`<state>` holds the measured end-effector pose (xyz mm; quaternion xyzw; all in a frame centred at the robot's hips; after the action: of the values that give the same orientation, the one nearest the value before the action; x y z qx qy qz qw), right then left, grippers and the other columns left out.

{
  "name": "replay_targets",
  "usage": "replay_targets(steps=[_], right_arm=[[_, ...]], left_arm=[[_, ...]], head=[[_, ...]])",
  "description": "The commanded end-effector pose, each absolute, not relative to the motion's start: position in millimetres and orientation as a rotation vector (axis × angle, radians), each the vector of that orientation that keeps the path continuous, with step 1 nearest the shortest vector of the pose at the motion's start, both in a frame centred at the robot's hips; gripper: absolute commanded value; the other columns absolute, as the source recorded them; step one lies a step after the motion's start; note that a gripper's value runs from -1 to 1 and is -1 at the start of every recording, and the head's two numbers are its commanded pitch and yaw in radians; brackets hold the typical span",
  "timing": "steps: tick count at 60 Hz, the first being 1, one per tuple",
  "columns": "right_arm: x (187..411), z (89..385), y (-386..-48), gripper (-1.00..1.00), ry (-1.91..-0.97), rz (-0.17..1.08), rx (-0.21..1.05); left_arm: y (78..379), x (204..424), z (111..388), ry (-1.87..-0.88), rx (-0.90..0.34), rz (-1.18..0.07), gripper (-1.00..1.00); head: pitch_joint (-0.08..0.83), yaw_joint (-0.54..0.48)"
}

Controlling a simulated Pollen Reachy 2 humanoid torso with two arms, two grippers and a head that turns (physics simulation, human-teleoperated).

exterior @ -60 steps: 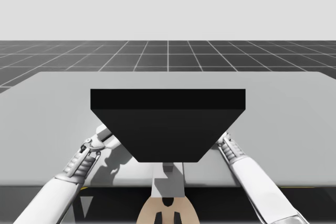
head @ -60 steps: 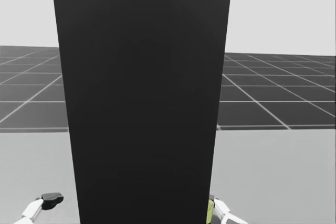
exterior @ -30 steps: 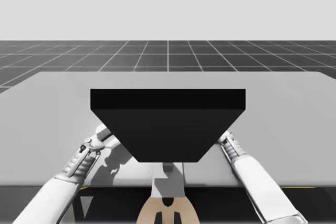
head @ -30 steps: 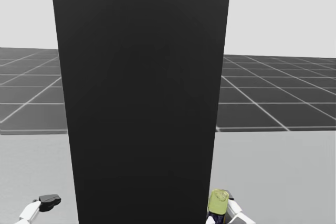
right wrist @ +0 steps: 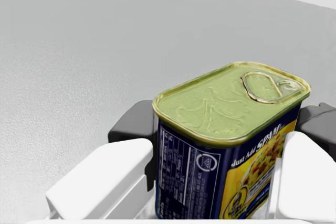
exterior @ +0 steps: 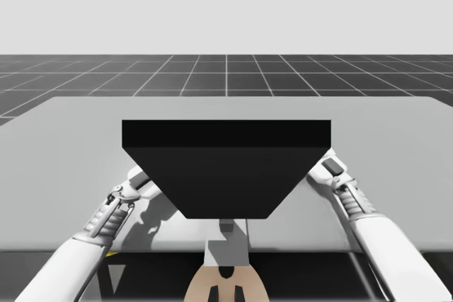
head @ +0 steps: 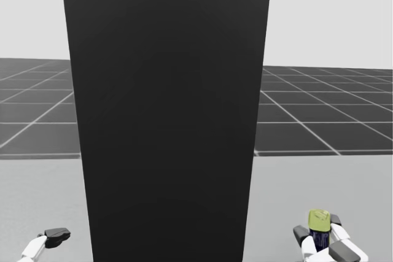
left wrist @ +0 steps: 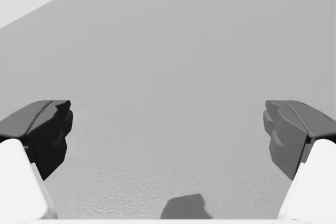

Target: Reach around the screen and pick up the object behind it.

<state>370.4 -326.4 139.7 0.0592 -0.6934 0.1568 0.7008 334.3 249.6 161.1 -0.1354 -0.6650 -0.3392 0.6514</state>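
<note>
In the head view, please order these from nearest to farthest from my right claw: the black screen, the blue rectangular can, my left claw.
1. Blue rectangular can: in the right claw, which is shut on it.
2. Black screen: upright in the middle, to the claw's left.
3. Left claw: open, past the screen, far left.

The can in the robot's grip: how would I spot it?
Find the tall black screen on the grey table. Right of its base, my right gripper holds a small rectangular can: dark blue sides, yellow-green lid with a pull ring.
</note>
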Motion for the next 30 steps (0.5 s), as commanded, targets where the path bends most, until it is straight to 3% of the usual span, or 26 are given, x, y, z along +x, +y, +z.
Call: replay_targets(steps=[1, 19, 20, 30], right_arm=[[372.8, 192.3, -352.3, 1.00, -1.702, 0.304, 0.047], [336.8, 264.3, -345.9, 1.00, -2.049, 0.134, -0.008], [331.2, 273.0, -343.2, 1.00, -2.103, 0.124, -0.014], [302.4, 317.1, -324.4, 1.00, -2.287, 0.169, -0.012]], left_arm=[[250.2, 335.2, 160.5, -1.508, -0.305, -0.767, -1.00], [251.3, 337.0, 160.1, -1.507, -0.303, -0.758, -1.00], [251.4, 337.1, 160.2, -1.507, -0.302, -0.757, -1.00], [251.4, 337.8, 159.4, -1.506, -0.310, -0.753, -1.00]], head=[[0.153, -0.09], [0.150, -0.09], [0.149, -0.08], [0.148, -0.08]])
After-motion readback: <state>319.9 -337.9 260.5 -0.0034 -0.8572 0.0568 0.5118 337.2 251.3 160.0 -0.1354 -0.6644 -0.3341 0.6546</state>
